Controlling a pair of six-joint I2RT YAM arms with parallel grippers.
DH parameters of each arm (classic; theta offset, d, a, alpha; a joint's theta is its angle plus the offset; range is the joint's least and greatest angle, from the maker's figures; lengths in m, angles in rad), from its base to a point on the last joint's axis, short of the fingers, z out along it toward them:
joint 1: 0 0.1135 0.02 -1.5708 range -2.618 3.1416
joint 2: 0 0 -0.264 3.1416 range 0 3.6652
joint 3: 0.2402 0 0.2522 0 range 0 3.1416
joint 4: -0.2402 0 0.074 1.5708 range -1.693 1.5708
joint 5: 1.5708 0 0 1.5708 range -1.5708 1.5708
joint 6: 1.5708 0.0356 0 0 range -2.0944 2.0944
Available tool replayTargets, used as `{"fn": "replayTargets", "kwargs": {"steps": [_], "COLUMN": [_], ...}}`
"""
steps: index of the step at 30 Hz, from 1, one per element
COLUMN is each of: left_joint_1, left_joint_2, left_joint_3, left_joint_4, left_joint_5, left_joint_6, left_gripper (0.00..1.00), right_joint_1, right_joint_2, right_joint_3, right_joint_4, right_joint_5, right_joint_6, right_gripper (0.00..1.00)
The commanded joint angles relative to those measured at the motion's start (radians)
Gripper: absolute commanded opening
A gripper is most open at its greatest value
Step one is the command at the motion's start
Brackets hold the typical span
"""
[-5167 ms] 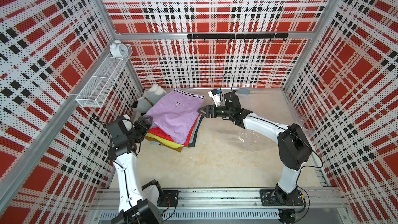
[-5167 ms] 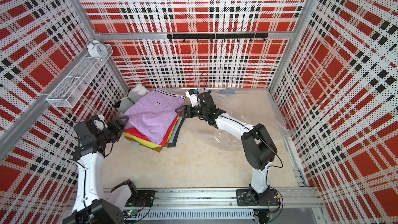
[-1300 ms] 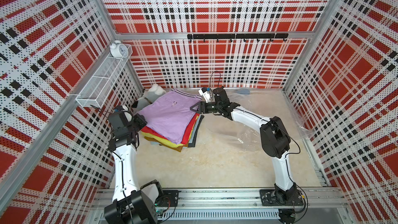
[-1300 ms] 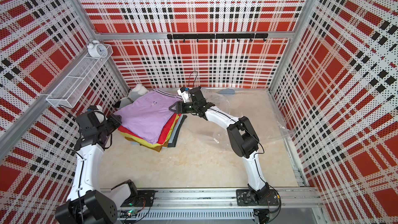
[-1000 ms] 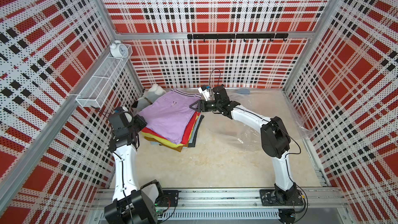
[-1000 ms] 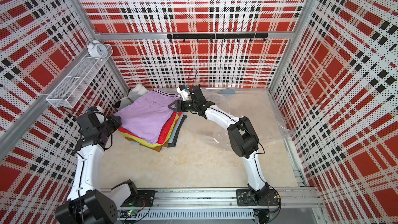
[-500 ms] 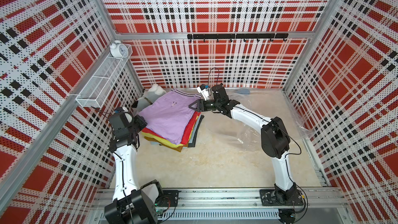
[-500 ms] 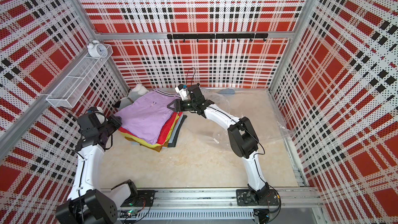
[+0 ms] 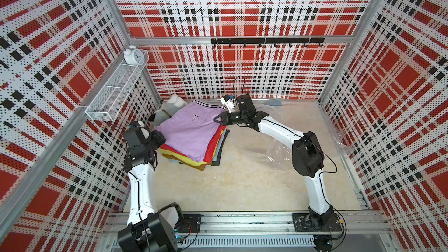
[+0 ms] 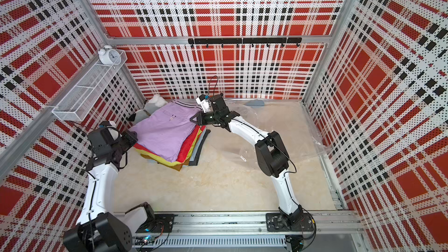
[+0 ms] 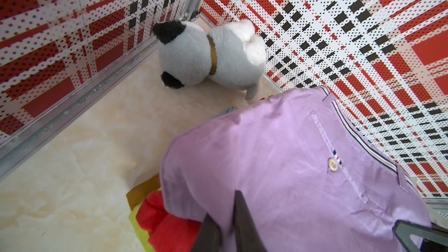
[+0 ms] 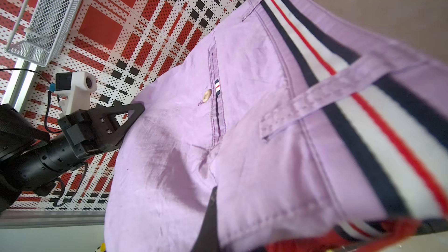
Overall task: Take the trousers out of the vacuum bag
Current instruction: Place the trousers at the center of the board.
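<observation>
Where the beige floor [image 9: 242,185] runs into the far-left corner, the stack of folded trousers [image 9: 194,141] is laid. The lilac pair [image 11: 291,166] is on top, and red, yellow-green, mustard-brown, light blue and charcoal layers are fanned out beneath it.

The left gripper [image 9: 160,139] is set at the near-left edge of the stack. In the left wrist view its two dark fingers [image 11: 208,231] are drawn together over the lilac cloth.

The right gripper [image 9: 218,120] is placed at the far-right edge of the stack and is closed on the lilac pair. In the right wrist view one finger [image 12: 209,219] is pressed onto the cloth near the striped waistband [image 12: 363,98], and the other is hidden beneath.

The vacuum bag [image 9: 278,151] is spread, clear and crinkled, on the floor to the right of the stack, under the right arm and up against the right wall. Whether the stack's right edge is touched by the plastic cannot be told.

A grey-white plush dog [image 11: 213,61] is lodged in the far-left corner, just beyond the stack.
</observation>
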Motion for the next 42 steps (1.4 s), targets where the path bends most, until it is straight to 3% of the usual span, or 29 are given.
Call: {"fn": "replayTargets", "kwargs": {"steps": [1, 3, 17, 24, 32, 38, 42], "left_joint_1": [0.014, 0.006, -0.137, -0.138, -0.138, -0.078, -0.031], "left_joint_2": [-0.004, -0.006, -0.052, -0.106, -0.139, -0.051, 0.001], "left_joint_3": [-0.01, -0.002, 0.045, 0.019, 0.001, 0.023, 0.007], "left_joint_4": [0.04, 0.042, 0.058, 0.026, -0.092, -0.134, -0.136], "left_joint_5": [-0.018, -0.013, -0.037, -0.06, -0.179, -0.103, -0.063], "left_joint_6": [0.009, 0.011, 0.085, 0.126, 0.098, 0.08, 0.06], "left_gripper": [0.08, 0.03, 0.01, 0.0, 0.0, 0.0, 0.07], "right_joint_1": [-0.008, -0.024, -0.069, -0.092, -0.094, -0.097, -0.097], "right_joint_2": [0.001, -0.007, -0.013, -0.002, 0.011, 0.035, 0.043], "right_joint_3": [0.04, 0.059, 0.212, 0.21, 0.18, 0.2, 0.198], "right_joint_4": [-0.014, -0.026, -0.157, -0.179, -0.196, -0.251, -0.305], "right_joint_5": [0.03, 0.044, 0.085, 0.085, 0.091, 0.113, 0.161], "right_joint_6": [-0.028, -0.036, -0.125, -0.127, -0.128, -0.15, -0.181], "right_gripper": [0.0, 0.0, 0.0, 0.0, 0.0, 0.0, 0.0]}}
